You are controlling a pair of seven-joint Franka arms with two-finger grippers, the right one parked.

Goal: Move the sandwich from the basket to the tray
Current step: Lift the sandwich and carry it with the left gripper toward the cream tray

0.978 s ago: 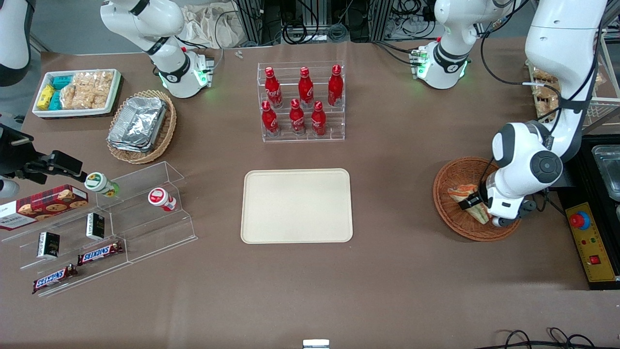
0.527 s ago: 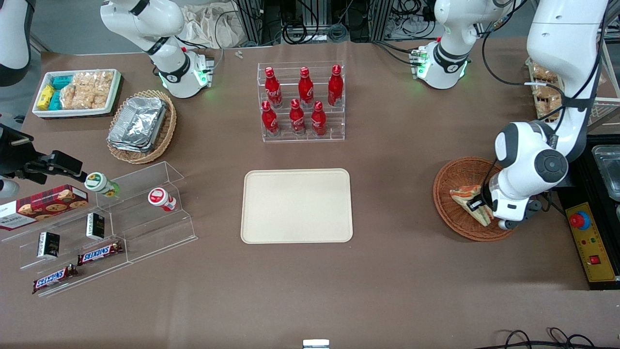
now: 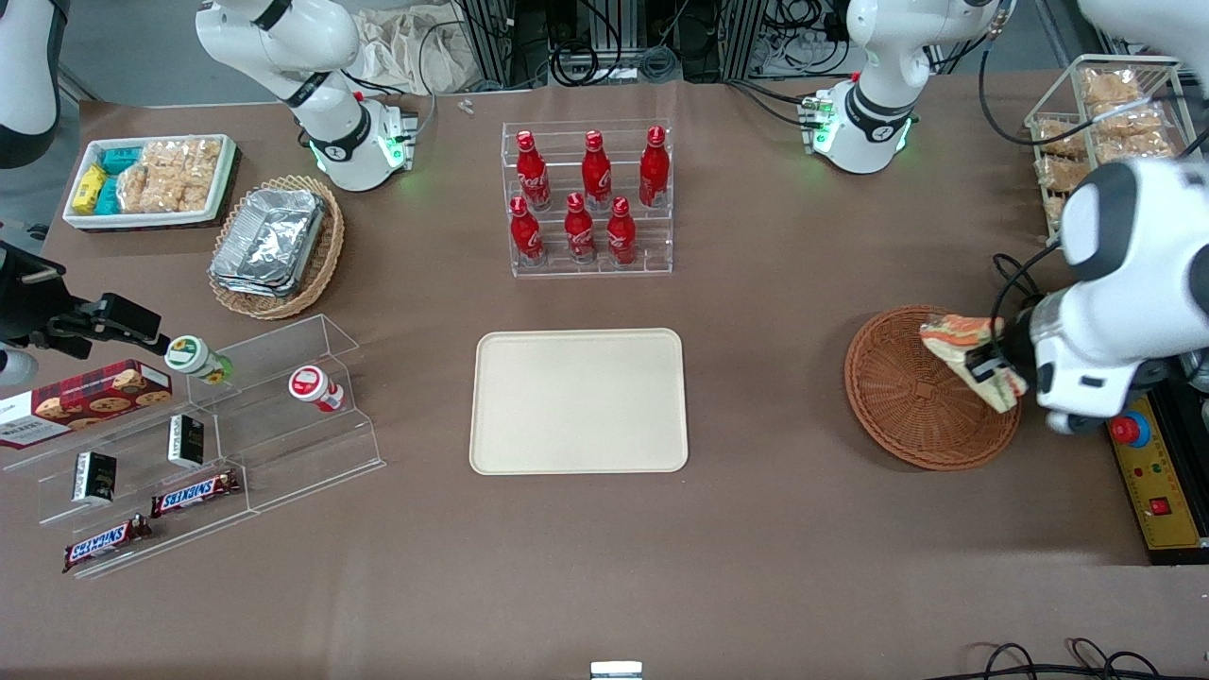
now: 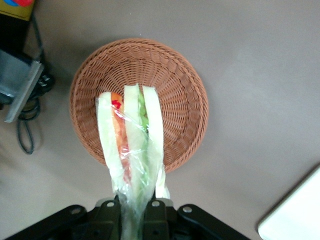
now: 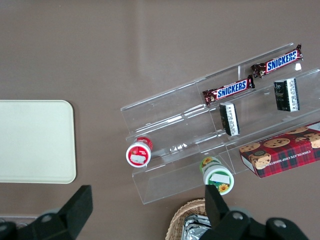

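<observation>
My gripper [image 3: 987, 368] is clamped on the wrapped sandwich [image 3: 968, 354], holding it in the air above the basket [image 3: 897, 397]. From the basket, the tray [image 3: 578, 400] lies well apart toward the parked arm's end of the table.

Woven wicker basket [image 3: 907, 406]; clear-film-wrapped sandwich [image 4: 131, 145]; matt tray [image 3: 578, 400]

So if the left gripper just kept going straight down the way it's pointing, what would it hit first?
Probably the basket: the gripper, shut on the sandwich, points down at it, so the sandwich's tip would land in the basket first. The height above it is unclear.
</observation>
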